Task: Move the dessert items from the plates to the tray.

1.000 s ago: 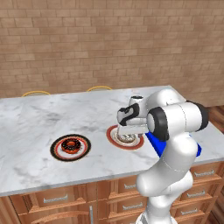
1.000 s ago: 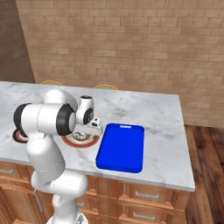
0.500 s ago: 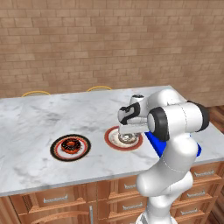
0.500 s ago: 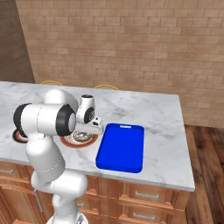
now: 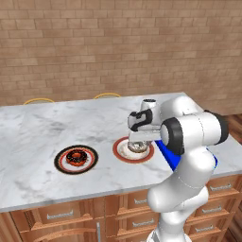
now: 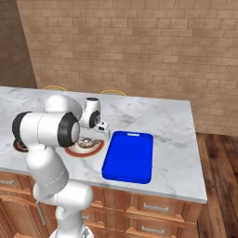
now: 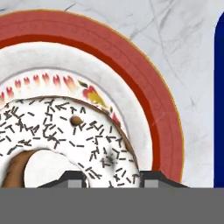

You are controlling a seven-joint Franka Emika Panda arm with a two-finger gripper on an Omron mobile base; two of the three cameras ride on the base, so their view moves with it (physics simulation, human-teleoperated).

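Observation:
The pale donut [image 7: 65,131], white-glazed with dark sprinkles, is held just above the cream plate with a red-brown rim [image 7: 146,94]. My gripper [image 7: 111,180] is low over it and closed on it, and its fingertips [image 7: 151,179] straddle the near side of the ring. From the base views the gripper [image 5: 138,141] hangs just above that donut [image 5: 137,148] and plate [image 5: 122,152]. The chocolate donut [image 5: 75,157] rests on the black and red plate [image 5: 60,163] to the left. The blue tray [image 6: 129,156] lies right of the cream plate [image 6: 76,151]; the arm hides much of the tray [image 5: 166,152] in the left base view.
The marble counter [image 5: 38,132] ends in a front edge above wooden drawers [image 5: 56,215]. A brick wall [image 5: 94,47] stands behind it, and two yellow chair backs [image 5: 38,100] show over the far edge. The tray's edge [image 7: 218,109] runs close beside the plate.
The gripper has risen a little with the pale donut from the cream plate. The chocolate donut, its plate and the tray have stayed in place.

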